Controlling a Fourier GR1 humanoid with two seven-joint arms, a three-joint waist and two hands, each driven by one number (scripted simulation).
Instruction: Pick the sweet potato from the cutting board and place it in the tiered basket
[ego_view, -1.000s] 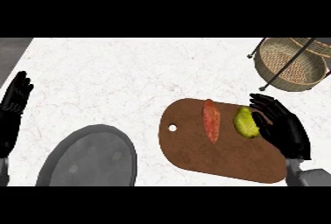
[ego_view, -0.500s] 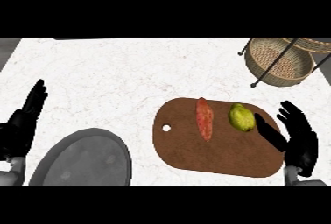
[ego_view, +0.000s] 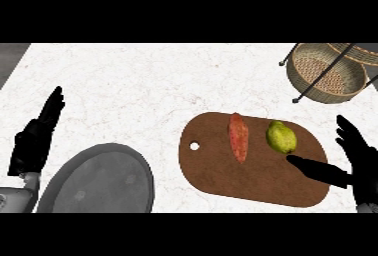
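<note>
- Far to the left, my left hand (ego_view: 35, 137) rests at the counter's edge, fingers straight and pressed together, pointing up the view; it holds nothing and plays no part in the pick.
- Just right of that hand and a little nearer me lies a grey plate (ego_view: 96, 181), which the task does not need.
- Further right sits the cutting board (ego_view: 251, 182), with the sweet potato (ego_view: 238, 137) lying crosswise on its far half, untouched.
- Between the sweet potato and my right hand lies a yellow-green fruit (ego_view: 281, 137), just beyond the thumb tip.
- At the board's right end, my right hand (ego_view: 359, 157) is spread open, thumb stretched over the board, grasping nothing.
- I judge the step in hand is the approach: the pick is not yet made.
- Next I would need to carry the right hand leftward past the fruit, close round the sweet potato, then lift it to the tiered basket (ego_view: 327, 76), which stands beyond that hand.
</note>
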